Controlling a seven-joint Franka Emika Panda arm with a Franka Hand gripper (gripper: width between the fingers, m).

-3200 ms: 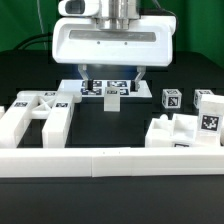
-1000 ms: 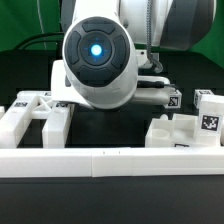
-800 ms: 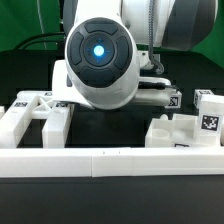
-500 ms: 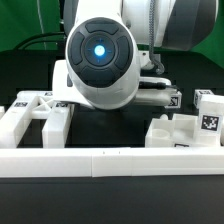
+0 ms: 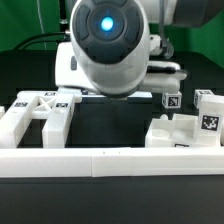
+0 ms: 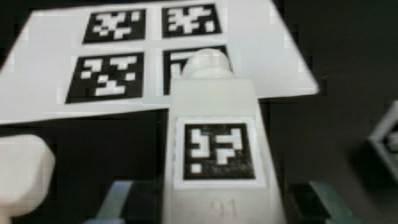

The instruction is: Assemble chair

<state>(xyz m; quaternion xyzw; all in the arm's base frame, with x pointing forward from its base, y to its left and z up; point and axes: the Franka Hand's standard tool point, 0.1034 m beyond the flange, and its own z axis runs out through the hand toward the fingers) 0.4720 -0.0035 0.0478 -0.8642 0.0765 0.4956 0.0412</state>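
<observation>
In the wrist view my gripper [image 6: 217,205] is shut on a short white chair post [image 6: 214,130] with a black-and-white tag on its face. A grey finger [image 6: 125,200] shows on each side of it. The post's rounded end reaches over the marker board [image 6: 54,85] and covers part of one tag. In the exterior view the arm's round joint with a blue light [image 5: 112,45] hides the gripper and the post. The X-braced frame [image 5: 40,110] lies at the exterior view's left. Chunky white slabs [image 5: 180,135] and two small tagged pieces [image 5: 171,101] stand at its right.
The long low white border wall [image 5: 110,160] runs across the front of the exterior view. A rounded white piece [image 6: 22,165] shows at the edge of the wrist view beside the post. The tabletop is black.
The arm's round joint held still from 1.0 s to 0.5 s ago and has since risen in the exterior view, uncovering more black table between the frame and the slabs.
</observation>
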